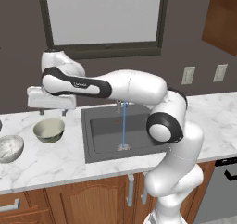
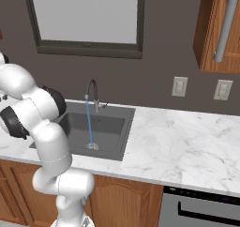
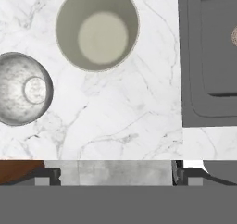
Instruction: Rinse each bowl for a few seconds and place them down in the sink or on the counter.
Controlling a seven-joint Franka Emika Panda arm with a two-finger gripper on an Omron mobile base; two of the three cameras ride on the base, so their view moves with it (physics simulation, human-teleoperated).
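Note:
The olive-beige bowl (image 1: 48,129) (image 3: 97,28) stands upright on the counter (image 1: 55,160) left of the sink (image 1: 104,142) (image 2: 110,127). Further left sits the whitish-grey marbled bowl (image 1: 10,148) (image 3: 23,89), also upright. My gripper (image 1: 53,112) (image 3: 115,174) hangs open over the counter, above and in front of the olive bowl, with nothing between its fingers. In the hand view both bowls lie ahead of the fingertips (image 3: 48,176), apart from them. A thin stream of water (image 1: 123,126) (image 2: 88,123) runs from the faucet (image 2: 92,92) into the sink by the drain.
The counter (image 2: 187,141) runs on to the right of the sink, with wall outlets (image 2: 179,86) above it. A window (image 1: 104,15) sits behind the faucet. A wooden wall cabinet (image 2: 220,29) hangs at upper right, and an oven front (image 2: 201,207) is below.

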